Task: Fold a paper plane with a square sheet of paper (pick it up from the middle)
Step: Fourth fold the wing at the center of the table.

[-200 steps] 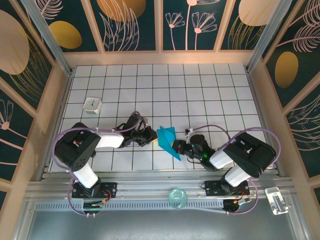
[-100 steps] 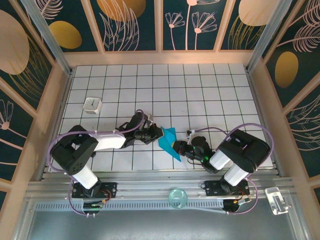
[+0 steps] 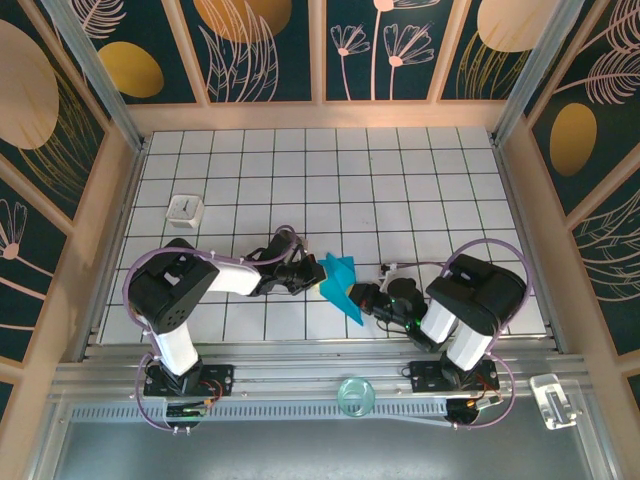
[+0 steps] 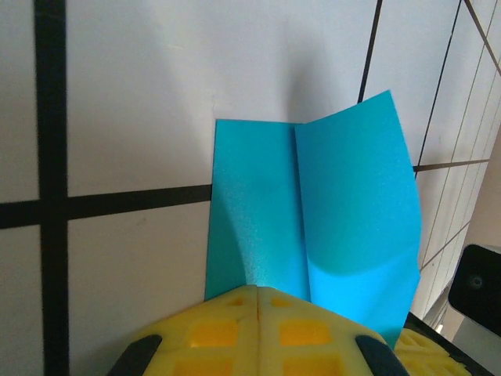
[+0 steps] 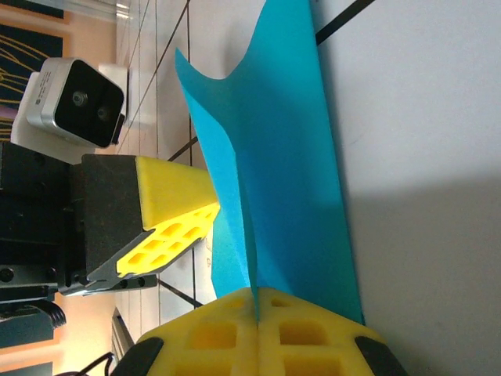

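Both claws are clenched on the sheet of paper (image 3: 340,280), low centre of the top view. The left claw (image 3: 319,275) pinches its left edge, the right claw (image 3: 354,296) its right, and the crease runs between them.

Teal-blue sheet of paper (image 3: 340,283): plain, unmarked, folded along sharp centre crease. Two panels meet in shallow V. One panel lies flat on white tiles, other lifts and bows, free corner curling up. Sits near front-centre of gridded table (image 3: 400,180), long edge slanting diagonally toward near side.
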